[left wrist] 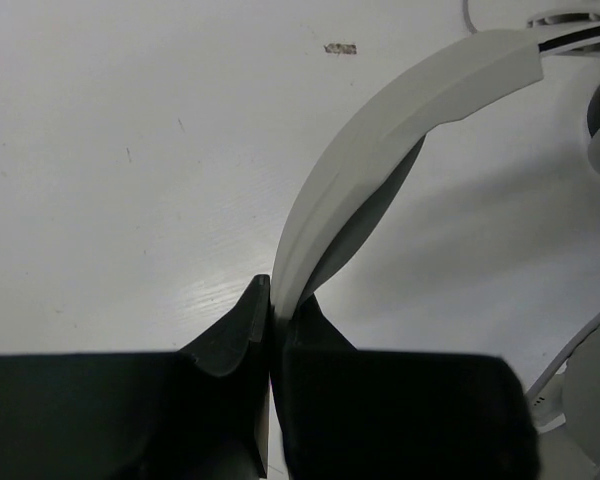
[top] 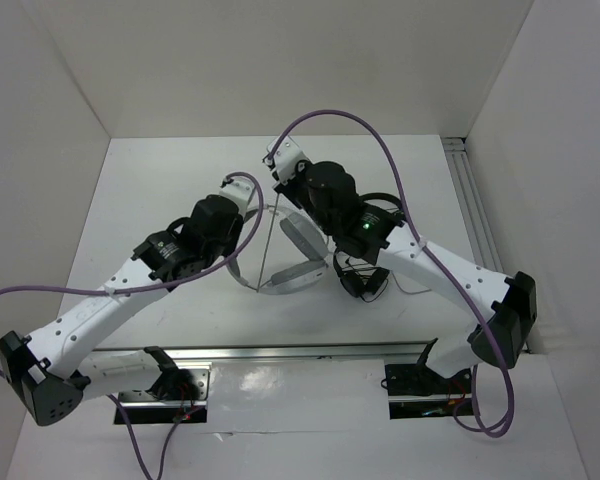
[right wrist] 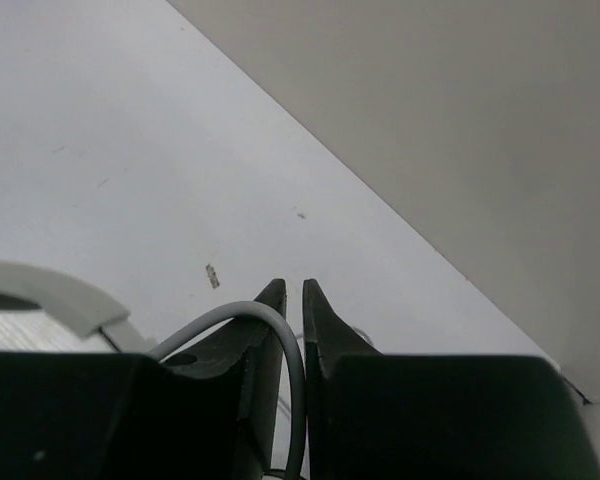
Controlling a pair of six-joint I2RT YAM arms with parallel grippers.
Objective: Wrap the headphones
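Note:
The light grey headphones hang above mid-table, between the two wrists. My left gripper is shut on the lower end of their wide headband, which arches up and to the right from the jaws. In the top view, that gripper sits at the band's left side. The thin grey cable loops over the left finger and runs down between the jaws of my right gripper. Those jaws stand narrowly apart, a sliver of gap beside the cable. From the right gripper the cable stretches taut down to the headphones.
A pair of black on-ear headphones lies under my right arm. An aluminium rail runs along the right side of the table and another along the near edge. White walls close in on the left, the back and the right.

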